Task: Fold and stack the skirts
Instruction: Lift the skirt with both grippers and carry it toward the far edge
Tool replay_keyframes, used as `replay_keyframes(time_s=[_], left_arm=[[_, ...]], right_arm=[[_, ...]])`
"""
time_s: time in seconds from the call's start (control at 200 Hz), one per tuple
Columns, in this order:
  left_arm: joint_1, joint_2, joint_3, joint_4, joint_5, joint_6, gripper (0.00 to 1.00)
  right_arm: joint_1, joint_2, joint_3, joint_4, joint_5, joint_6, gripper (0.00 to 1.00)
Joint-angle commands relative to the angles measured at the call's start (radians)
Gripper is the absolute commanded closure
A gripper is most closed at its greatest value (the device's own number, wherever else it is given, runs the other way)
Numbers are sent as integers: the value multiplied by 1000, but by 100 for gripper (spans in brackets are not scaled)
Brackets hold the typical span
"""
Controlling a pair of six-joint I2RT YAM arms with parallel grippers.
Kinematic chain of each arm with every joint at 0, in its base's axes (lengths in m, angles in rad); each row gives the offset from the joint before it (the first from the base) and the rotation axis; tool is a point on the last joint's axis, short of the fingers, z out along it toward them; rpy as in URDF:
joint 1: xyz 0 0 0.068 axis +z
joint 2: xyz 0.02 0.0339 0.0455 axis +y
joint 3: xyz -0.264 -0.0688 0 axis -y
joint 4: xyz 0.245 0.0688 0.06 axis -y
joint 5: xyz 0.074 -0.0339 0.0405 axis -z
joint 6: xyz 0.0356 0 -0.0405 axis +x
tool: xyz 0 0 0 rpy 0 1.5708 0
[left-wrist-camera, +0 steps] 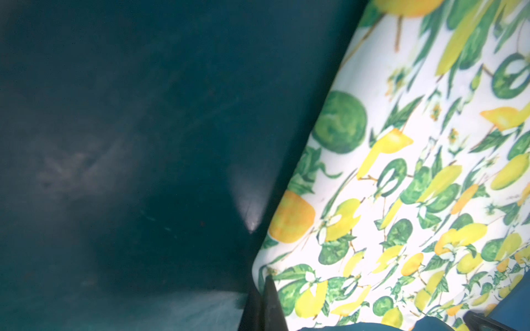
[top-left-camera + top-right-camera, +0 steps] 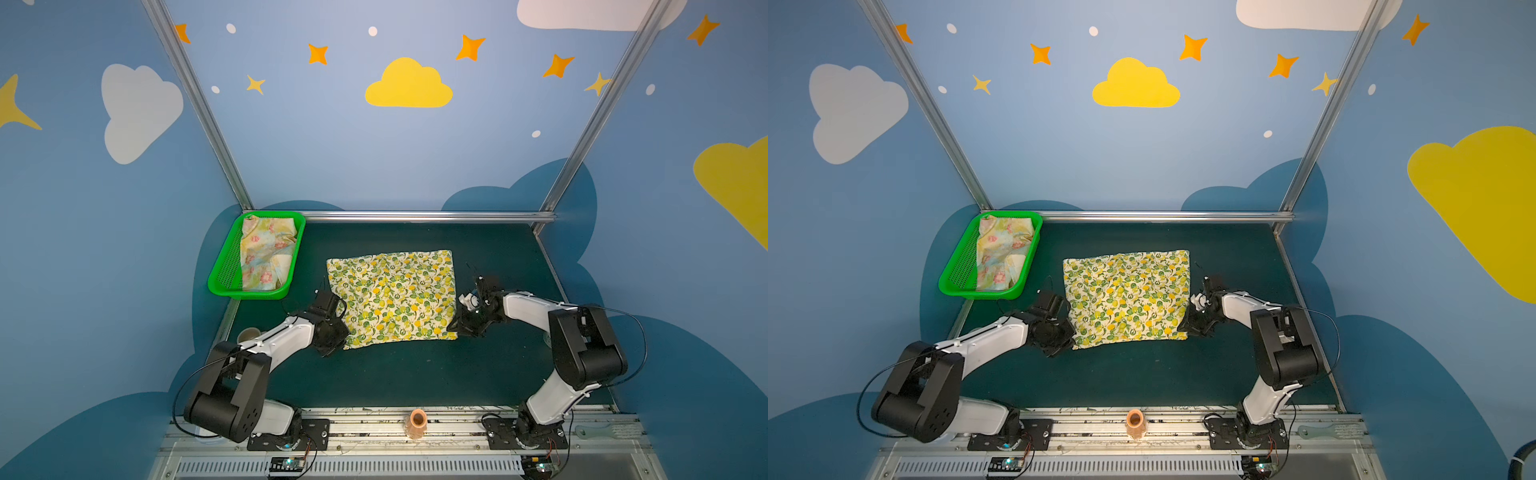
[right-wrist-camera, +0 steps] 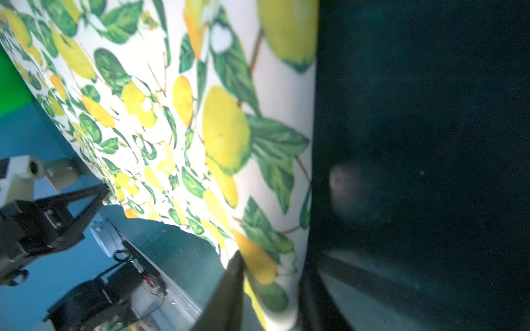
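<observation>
Dark green worktop (image 2: 415,374) carrying a lemon-print skirt (image 2: 392,297) spread flat mid-surface and a green basket (image 2: 220,274) at its far-left corner.

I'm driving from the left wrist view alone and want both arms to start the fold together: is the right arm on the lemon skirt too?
Observer: Yes. The right gripper sits at the lemon skirt's near right corner, cloth between its jaws; clamped or not, I can't tell.
Operator: Is the rest of it flat?
Observer: Yes, spread flat in the middle of the mat.
Operator: Where's the other skirt?
Observer: The floral skirt lies crumpled in the green basket, at the mat's far left corner.
</observation>
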Motion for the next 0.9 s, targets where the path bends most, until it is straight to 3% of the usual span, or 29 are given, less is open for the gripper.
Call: replay_keyframes(time_s=[0.0,0.155,0.44,0.581,0.736,0.891], left_arm=[[3,-6,27,-39,-23,15,96],[23,-38,147,-113,-31,40,96],[155,-45,626,-232,-11,153,96],[198,-83,752,-227,41,142,96],[240,-191,771,-233,56,120,96],[253,-319,755,-233,25,119,96]], right_arm=[[-4,41,3,12,1,10,100],[-14,-36,112,-87,-19,8,100],[-89,-129,541,-319,-75,-19,100],[-113,-201,658,-382,-96,-7,100],[-119,-344,625,-372,-112,-37,100],[-139,-565,433,-135,-74,72,100]])
